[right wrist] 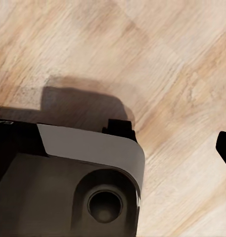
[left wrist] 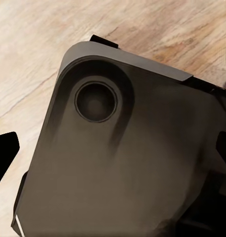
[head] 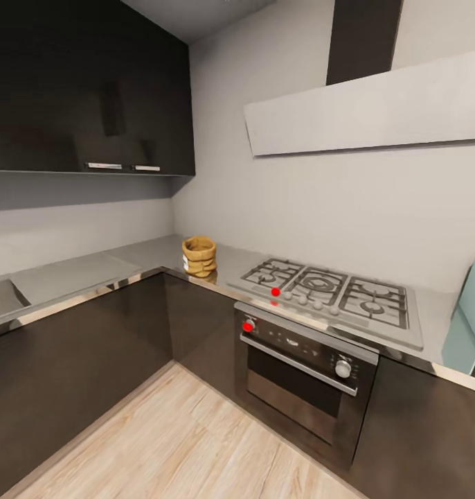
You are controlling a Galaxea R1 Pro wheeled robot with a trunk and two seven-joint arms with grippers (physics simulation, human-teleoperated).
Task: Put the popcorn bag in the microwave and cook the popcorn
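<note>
The desk (head: 85, 274) is running in an L around the corner of the room, with the popcorn bag (head: 199, 256) sitting on it near that corner. To the right of the bag, the gas hob (head: 334, 291) is lying set into the desk, and the oven (head: 303, 374) is sitting directly below the hob. Farther right, the microwave (head: 471, 312) is standing on the desk at the view's edge, well apart from the bag. The wall cabinets (head: 92, 90) are hanging above the desk's left run, and the hood (head: 365, 104) is hanging above the hob. The wooden floor (head: 182, 443) is lying before the cabinets; in both wrist views, the robot's base (left wrist: 127, 163) is standing on it.
</note>
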